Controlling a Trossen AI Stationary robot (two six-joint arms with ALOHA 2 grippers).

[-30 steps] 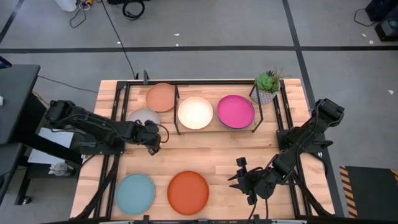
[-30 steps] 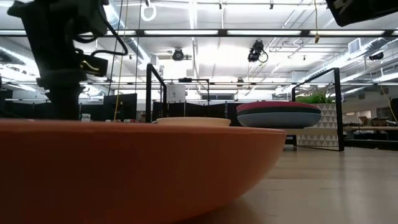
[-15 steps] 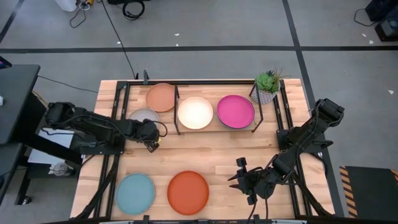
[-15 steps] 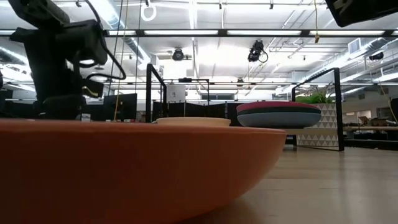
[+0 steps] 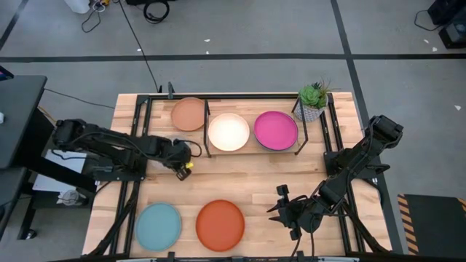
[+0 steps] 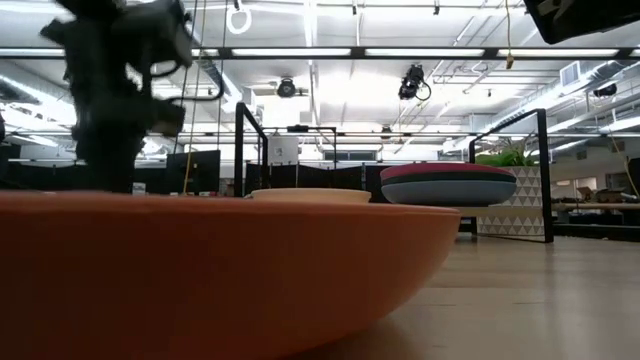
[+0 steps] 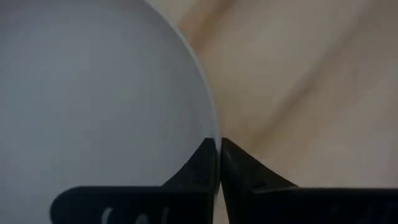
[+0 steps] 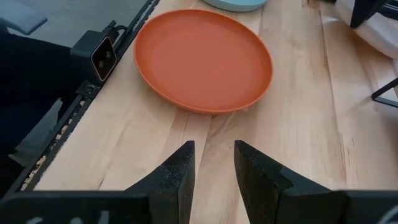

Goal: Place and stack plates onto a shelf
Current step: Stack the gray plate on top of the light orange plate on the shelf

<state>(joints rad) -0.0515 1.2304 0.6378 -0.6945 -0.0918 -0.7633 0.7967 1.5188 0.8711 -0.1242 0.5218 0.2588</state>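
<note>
The shelf [image 5: 251, 149] stands along the table's far side with the cream plate [image 5: 228, 132] and the magenta plate [image 5: 275, 129] on it, the peach plate [image 5: 188, 113] at its left end, and the orange plate [image 5: 220, 225] and light aqua plate [image 5: 159, 226] lie near the front edge. The left gripper [image 7: 218, 163], just left of the shelf, is pinched tight on the rim of the grey plate [image 7: 93, 106]. The right gripper [image 8: 212, 165] hovers partly open above bare wood just beside the orange plate, holding nothing.

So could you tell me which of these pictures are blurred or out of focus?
Left wrist view: grey plate and table soft. Low view: left arm smeared, orange plate looms large. High and right wrist views look sharp.
</note>
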